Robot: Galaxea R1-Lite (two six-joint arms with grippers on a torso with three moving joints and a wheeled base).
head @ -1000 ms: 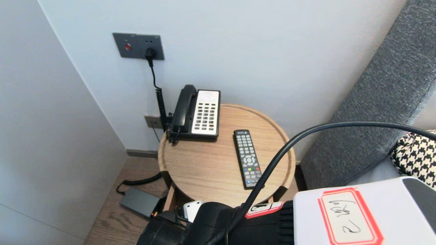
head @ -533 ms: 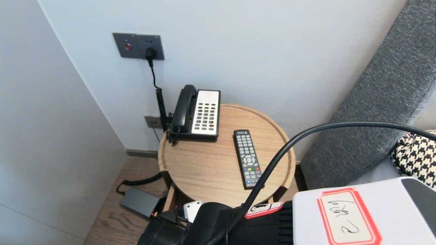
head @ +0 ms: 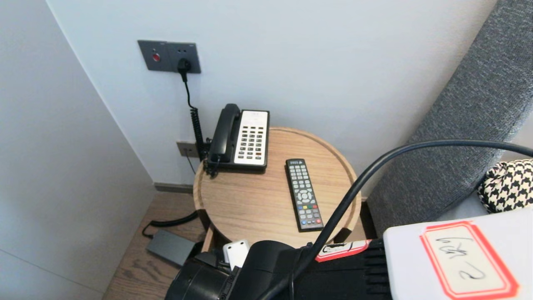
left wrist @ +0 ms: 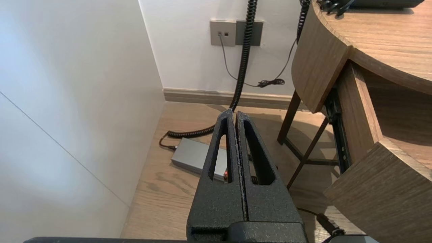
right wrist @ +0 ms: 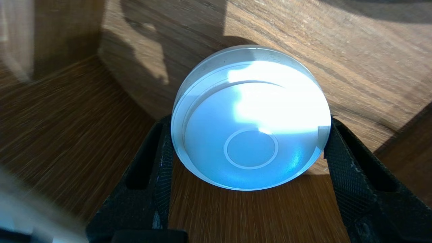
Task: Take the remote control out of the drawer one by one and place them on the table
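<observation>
Your entry: white round disc (right wrist: pixel 251 101), on a wooden compartment floor at the round table's (head: pixel 250 208) 6 o'clock edge, clasped on both flanks by the right gripper (right wrist: pixel 249 125), whose arm (head: pixel 408 266) has slid toward 4 o'clock, so the grip is likely taken; left gripper (left wrist: pixel 235 116) pressed together, parked.

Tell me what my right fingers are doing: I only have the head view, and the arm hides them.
Observer: The right gripper has a round white disc between its fingers, one finger against each side.
Operator: Where is that?
Observer: Inside what looks like a wooden compartment, wood under it and behind it.
Operator: And the left?
Observer: The left gripper hangs shut and empty beside the table, above the floor.
</observation>
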